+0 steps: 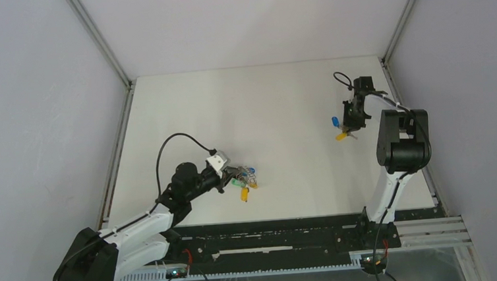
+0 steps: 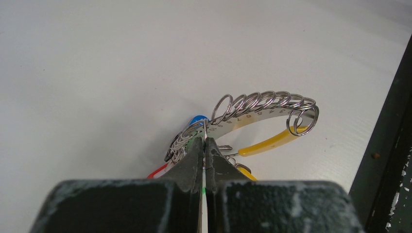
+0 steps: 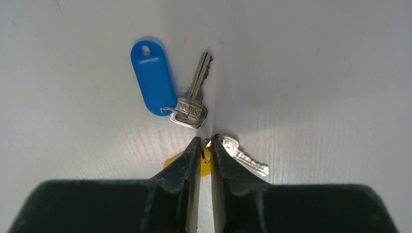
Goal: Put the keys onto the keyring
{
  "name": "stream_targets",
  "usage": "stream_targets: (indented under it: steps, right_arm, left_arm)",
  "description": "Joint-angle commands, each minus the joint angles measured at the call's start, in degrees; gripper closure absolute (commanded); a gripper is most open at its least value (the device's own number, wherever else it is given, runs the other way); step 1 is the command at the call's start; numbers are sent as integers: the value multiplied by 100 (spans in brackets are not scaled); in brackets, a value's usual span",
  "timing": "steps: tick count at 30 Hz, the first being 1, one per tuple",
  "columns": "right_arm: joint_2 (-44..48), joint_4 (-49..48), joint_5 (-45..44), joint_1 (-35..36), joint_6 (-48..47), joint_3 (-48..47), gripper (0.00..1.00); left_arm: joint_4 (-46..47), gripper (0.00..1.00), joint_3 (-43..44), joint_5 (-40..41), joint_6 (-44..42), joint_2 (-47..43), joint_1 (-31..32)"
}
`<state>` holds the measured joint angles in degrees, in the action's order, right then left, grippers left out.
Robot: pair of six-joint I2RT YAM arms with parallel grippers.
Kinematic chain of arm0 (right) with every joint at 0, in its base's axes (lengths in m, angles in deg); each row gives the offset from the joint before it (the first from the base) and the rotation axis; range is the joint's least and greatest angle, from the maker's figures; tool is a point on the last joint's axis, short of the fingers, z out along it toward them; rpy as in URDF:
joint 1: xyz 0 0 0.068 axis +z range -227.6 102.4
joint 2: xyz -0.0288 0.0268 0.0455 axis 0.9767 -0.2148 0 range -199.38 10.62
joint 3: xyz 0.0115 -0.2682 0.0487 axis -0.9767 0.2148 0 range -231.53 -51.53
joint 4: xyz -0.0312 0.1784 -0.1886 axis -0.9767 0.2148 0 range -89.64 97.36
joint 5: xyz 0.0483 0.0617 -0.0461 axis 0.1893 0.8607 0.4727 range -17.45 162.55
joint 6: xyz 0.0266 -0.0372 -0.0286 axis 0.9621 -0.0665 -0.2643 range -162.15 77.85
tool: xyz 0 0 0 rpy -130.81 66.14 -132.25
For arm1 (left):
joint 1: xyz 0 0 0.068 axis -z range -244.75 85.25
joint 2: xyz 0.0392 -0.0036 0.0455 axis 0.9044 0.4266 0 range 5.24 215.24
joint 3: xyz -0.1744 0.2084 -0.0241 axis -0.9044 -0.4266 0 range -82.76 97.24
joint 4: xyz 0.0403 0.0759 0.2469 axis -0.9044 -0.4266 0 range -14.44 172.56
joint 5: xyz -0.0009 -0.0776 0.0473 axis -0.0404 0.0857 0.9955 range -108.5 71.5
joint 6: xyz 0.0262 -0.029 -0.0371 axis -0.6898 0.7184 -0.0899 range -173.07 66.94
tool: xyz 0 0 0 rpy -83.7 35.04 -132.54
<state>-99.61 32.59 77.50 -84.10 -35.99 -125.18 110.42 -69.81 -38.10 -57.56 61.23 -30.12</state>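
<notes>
The left fingers (image 2: 192,160) sit clamped on the stiff, light keyring (image 2: 262,104), while the right fingers (image 3: 187,165), nearly together, straddle the tiny, probably slippery yellow-tagged key (image 3: 243,156) at its head ring, grip uncertain.

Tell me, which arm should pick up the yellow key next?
Probably the right. The right gripper sits astride the yellow key, while the left gripper is shut on the keyring, far away.

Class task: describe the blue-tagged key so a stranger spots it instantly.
Look to the far right of the white table, by the right arm's end effector. Ahead of its tips lies the blue-tagged key, silver with a blue tag; the other key beside it wears yellow.
</notes>
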Motion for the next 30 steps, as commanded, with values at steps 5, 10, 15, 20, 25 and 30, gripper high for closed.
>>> stream_targets:
  steps: [5, 10, 15, 20, 25, 30]
  right_arm:
    - [103, 413, -212, 256, 245, -123, 100]
    - [553, 661, -437, 756, 810, 418, 100]
    - [998, 830, -626, 1675, 1532, 753, 100]
    - [1008, 664, -687, 2560, 2140, 773, 100]
    - [846, 505, -691, 2818, 2308, 773, 99]
    - [813, 478, -676, 2962, 2259, 773, 93]
  left_arm:
    - [70, 100, 383, 79, 36, -113, 8]
    - [43, 100, 326, 119, 45, -343, 11]
    - [135, 100, 240, 162, 101, -532, 13]
    - [160, 100, 169, 205, 115, -707, 17]
    - [176, 100, 127, 249, 125, -795, 17]
    - [179, 100, 127, 249, 128, -806, 17]
